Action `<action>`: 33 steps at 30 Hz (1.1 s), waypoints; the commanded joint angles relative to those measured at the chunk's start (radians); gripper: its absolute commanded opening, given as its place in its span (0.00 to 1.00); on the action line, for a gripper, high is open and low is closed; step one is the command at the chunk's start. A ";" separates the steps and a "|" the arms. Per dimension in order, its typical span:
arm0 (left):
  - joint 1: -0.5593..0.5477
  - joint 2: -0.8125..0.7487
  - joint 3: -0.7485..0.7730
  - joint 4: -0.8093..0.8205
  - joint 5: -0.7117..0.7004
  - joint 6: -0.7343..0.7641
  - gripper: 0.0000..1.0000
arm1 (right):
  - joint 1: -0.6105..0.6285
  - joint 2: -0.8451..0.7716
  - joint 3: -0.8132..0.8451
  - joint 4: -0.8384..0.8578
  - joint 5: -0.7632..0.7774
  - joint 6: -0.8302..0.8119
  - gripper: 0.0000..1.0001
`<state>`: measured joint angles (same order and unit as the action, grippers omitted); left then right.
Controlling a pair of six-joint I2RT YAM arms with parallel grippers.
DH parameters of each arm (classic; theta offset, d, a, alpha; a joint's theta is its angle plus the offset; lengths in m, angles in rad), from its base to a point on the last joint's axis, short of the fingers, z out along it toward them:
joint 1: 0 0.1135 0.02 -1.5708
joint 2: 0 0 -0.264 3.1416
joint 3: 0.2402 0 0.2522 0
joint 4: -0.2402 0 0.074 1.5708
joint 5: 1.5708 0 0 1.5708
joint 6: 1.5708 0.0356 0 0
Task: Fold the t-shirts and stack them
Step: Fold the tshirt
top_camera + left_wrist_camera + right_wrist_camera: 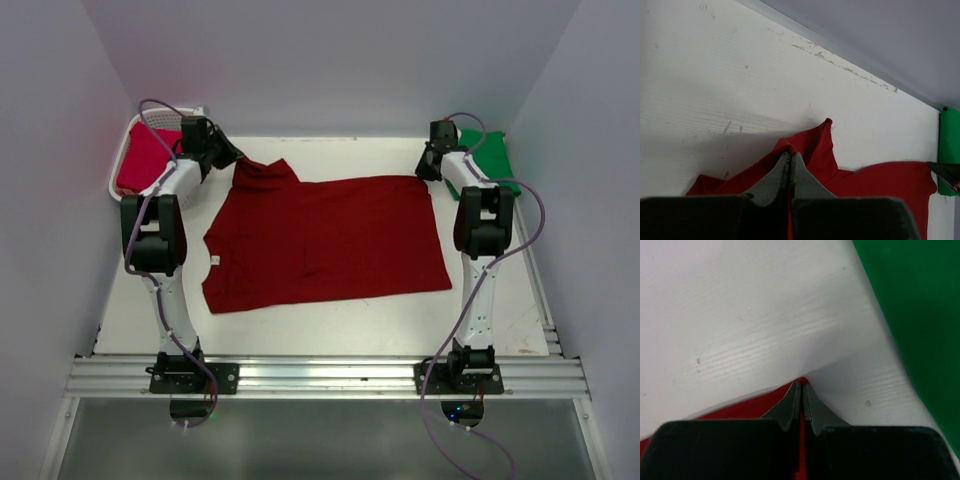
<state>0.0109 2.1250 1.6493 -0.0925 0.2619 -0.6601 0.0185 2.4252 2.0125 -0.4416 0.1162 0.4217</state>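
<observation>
The dark maroon t-shirt (325,240) lies spread on the white table, collar to the left. My left gripper (232,157) is shut on its far left sleeve part, seen in the left wrist view (789,155) with red cloth (815,150) pinched between the fingers. My right gripper (428,170) is shut on the shirt's far right corner, seen in the right wrist view (802,386) with the corner (740,410) in the jaws. The green t-shirt (492,158) lies folded at the far right. The pinkish crimson t-shirt (146,157) sits in the basket.
The white lattice basket (130,140) stands at the far left corner. White walls enclose the table on three sides. The metal rail (320,375) with both arm bases runs along the near edge. The green shirt (910,310) lies close to the right gripper.
</observation>
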 commanded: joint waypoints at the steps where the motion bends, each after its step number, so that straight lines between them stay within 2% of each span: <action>1: -0.002 -0.066 0.053 0.019 0.017 0.034 0.00 | -0.005 -0.135 -0.060 0.001 0.069 -0.006 0.00; 9: -0.002 -0.129 0.027 -0.013 0.005 0.036 0.00 | -0.005 -0.282 -0.164 0.033 0.088 -0.009 0.00; 15: -0.002 -0.235 -0.124 -0.021 -0.006 0.040 0.00 | -0.005 -0.376 -0.299 0.060 0.102 0.003 0.00; 25: -0.002 -0.522 -0.445 -0.047 0.002 0.048 0.00 | -0.005 -0.592 -0.578 0.081 0.106 0.055 0.00; 33: -0.002 -0.703 -0.572 -0.150 -0.078 0.079 0.00 | -0.005 -0.712 -0.735 0.063 0.106 0.063 0.00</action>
<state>0.0109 1.5055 1.1225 -0.2031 0.2306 -0.6170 0.0185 1.7828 1.3113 -0.3958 0.1940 0.4709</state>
